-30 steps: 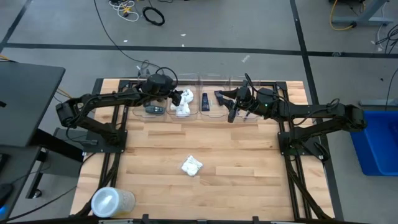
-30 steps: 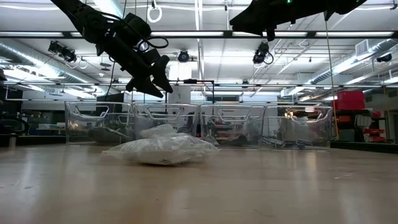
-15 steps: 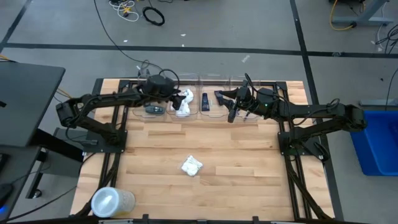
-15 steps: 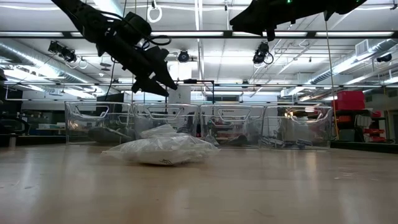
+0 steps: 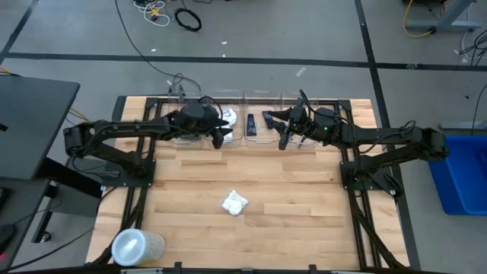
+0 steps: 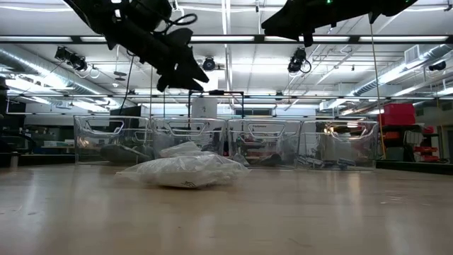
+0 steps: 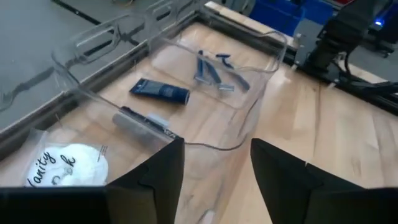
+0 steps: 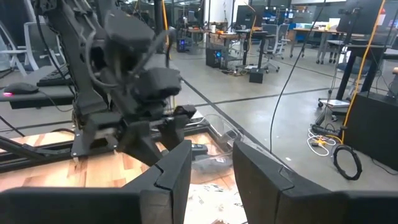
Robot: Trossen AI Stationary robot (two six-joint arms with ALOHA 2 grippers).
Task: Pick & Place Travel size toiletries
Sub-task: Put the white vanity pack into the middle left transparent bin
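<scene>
1. Look at the white crinkly packet (image 5: 234,202) first; it lies alone on the bare wooden table (image 5: 304,213), well apart from both arms; it is a crumpled lump, much wider than tall in the low view (image 6: 185,171), so you cannot say it points any way; it is likely the next one to fetch.
2. Now look at the clear bins (image 5: 262,125) along the far edge of the table; they keep each kind in its own place.
3. One bin holds a small black tube (image 7: 160,91) lying flat, its long side running across the bin floor; the blue razors (image 7: 214,67) lie in the bin just beyond, long and thin, handles side by side.
4. Another white packet (image 7: 67,165) sits in the bin next to the tube's bin, with writing on top.
5. Your left gripper (image 5: 218,135) hangs above the near edge of the bins, up in the air (image 6: 180,74); its fingers (image 7: 153,177) stand apart with only the bin wall and wood showing between them; it holds nothing.
6. Your right gripper (image 5: 284,139) waits over the right-hand bins; its fingers (image 8: 179,167) stand a little apart, with nothing between them.
7. A big round container (image 5: 138,246) lies at the near left corner; leave it be.
</scene>
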